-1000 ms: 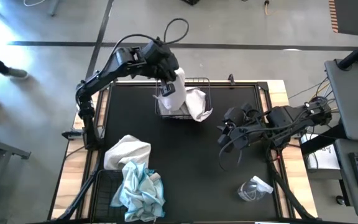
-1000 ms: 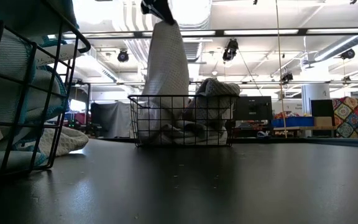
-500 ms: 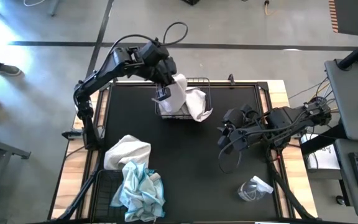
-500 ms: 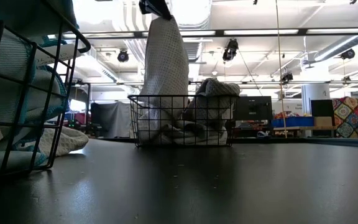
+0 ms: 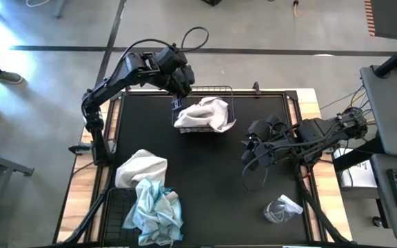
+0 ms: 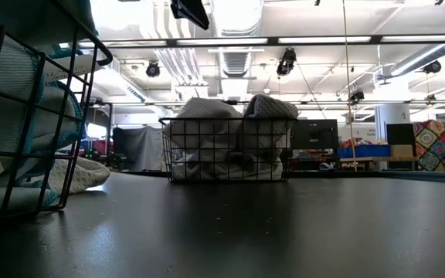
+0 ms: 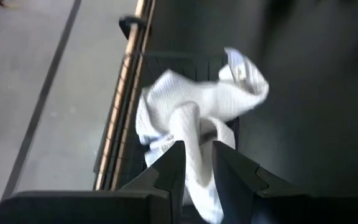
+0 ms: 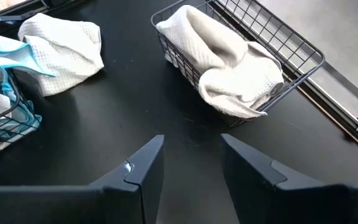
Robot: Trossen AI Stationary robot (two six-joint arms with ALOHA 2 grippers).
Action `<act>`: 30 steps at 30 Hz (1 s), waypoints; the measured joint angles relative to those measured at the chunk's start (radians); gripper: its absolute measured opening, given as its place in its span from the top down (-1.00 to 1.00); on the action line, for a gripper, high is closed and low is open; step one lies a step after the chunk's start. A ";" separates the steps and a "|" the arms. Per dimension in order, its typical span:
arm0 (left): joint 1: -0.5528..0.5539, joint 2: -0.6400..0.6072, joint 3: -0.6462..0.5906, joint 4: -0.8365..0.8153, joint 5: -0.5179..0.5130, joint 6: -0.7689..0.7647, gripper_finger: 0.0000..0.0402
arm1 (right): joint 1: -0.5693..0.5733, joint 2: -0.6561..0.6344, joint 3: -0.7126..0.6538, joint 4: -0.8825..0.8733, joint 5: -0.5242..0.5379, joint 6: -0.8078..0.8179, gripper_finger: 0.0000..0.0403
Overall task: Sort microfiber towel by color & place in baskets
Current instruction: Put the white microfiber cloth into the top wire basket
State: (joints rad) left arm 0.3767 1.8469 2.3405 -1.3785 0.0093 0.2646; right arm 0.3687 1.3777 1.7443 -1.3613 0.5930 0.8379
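Fingers (image 7: 169,171) parted, left gripper (image 7: 196,163) above basket (image 5: 220,90)

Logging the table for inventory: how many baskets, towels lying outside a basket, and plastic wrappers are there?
Baskets: 2
Towels outside a basket: 1
Plastic wrappers: 1
Total: 4

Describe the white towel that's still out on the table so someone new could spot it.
Start at the black mat and go to the basket of blue towels. The white towel lies bunched on the mat against them, the only white one outside a basket.
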 joint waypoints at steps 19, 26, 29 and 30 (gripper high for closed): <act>-0.043 -0.158 0.000 -0.193 0.035 -0.116 0.70 | 0.000 0.000 0.000 0.006 0.001 0.000 0.28; -0.091 -0.273 0.000 -0.193 0.038 -0.208 0.71 | 0.000 0.000 0.000 0.007 0.001 0.026 0.28; -0.117 -0.313 -0.007 -0.192 0.038 -0.247 0.71 | 0.000 0.000 0.000 0.007 0.001 0.026 0.28; -0.126 -0.326 -0.017 -0.192 0.039 -0.261 0.71 | 0.000 0.000 0.000 0.007 0.001 0.026 0.28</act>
State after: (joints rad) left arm 0.2507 1.5208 2.3238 -1.5707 0.0479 0.0033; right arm 0.3687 1.3777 1.7443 -1.3542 0.5938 0.8642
